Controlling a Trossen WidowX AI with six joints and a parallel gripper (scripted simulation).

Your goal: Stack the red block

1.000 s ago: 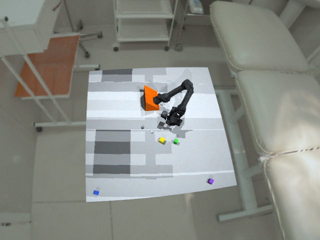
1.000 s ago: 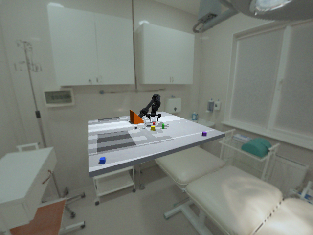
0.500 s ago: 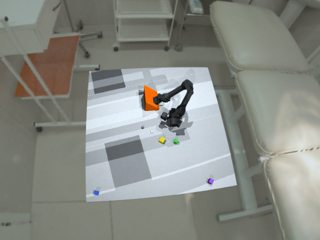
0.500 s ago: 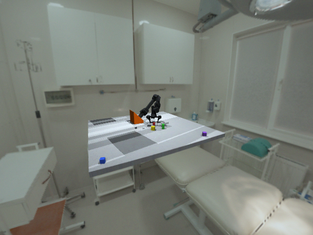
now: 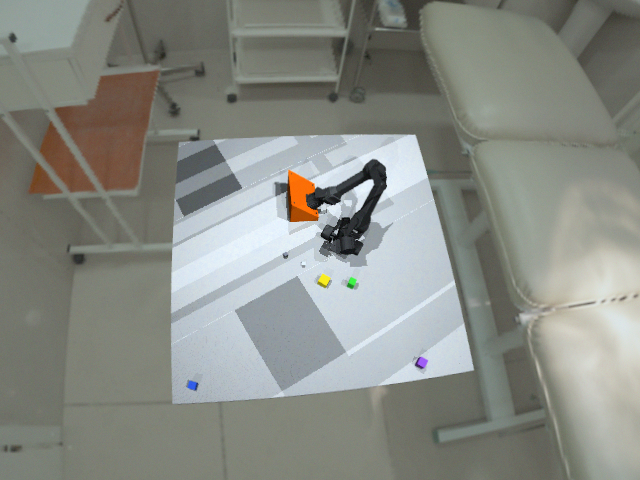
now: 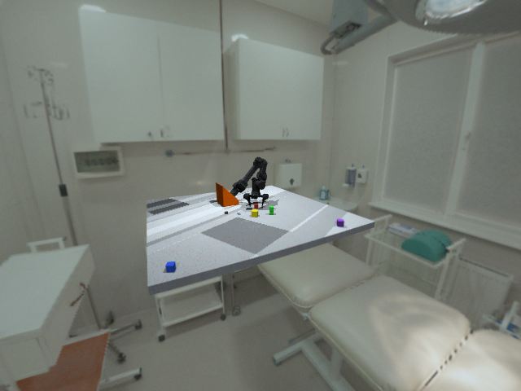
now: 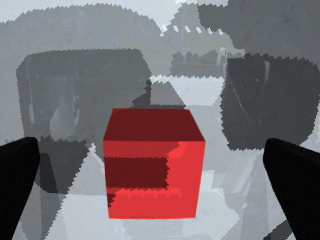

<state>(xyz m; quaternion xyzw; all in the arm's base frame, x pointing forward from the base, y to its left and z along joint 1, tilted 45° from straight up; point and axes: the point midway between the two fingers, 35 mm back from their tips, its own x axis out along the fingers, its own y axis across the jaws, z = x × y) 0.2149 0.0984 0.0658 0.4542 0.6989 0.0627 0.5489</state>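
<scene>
end effector (image 5: pixel 347 249) (image 6: pixel 256 204) (image 7: pixel 152 151) hovers open above the red block (image 6: pixel 256 205) (image 7: pixel 154 172).

The arm (image 5: pixel 375 170) (image 6: pixel 260 161) is black all over, with slim jointed links, chunky rounded joint housings and a two-fingered gripper (image 6: pixel 256 205) (image 7: pixel 152 151) whose black fingers have blunt, bevelled tips

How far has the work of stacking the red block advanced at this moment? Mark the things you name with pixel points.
Done: the open jaws are positioned over the red block (image 6: pixel 256 205) (image 7: pixel 152 175), which shows between the fingers, not gripped.
In hand: nothing yet; the approach looks nearly complete.
Left: grip and lift the block, set it on the upright green tower (image 5: pixel 352 282) (image 6: pixel 271 210), then release it.
</scene>
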